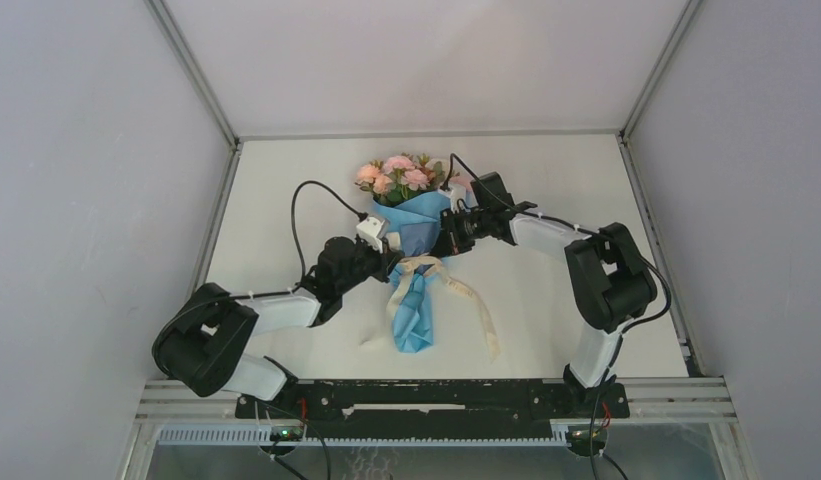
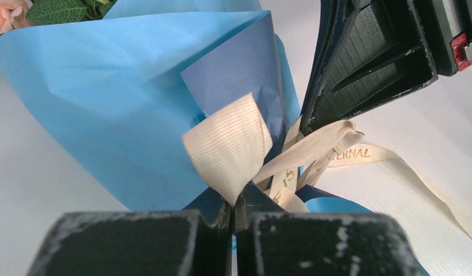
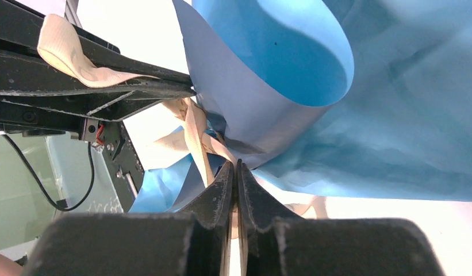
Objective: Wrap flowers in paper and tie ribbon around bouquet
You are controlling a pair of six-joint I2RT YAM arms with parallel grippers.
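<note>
left gripper pinches a loop of soft, floppy ribbon at the bouquet waist; right gripper clamps another strand. crinkly paper likely dents easily, so pull ribbon only. fragile flowers lie beyond on the table.

white table with a wrapped bouquet lying on it

the table has a plain white top. at its middle the bouquet lies lengthwise, its flowers toward the far edge and the pointed end of the blue paper toward the near edge. two cream tails of the ribbon trail from the bouquet's waist onto the tabletop, a long one running right and nearward, a shorter one to the left beside the cone's tip. the blooms seem to rest on the surface, though the overhead view does not settle that.
</note>
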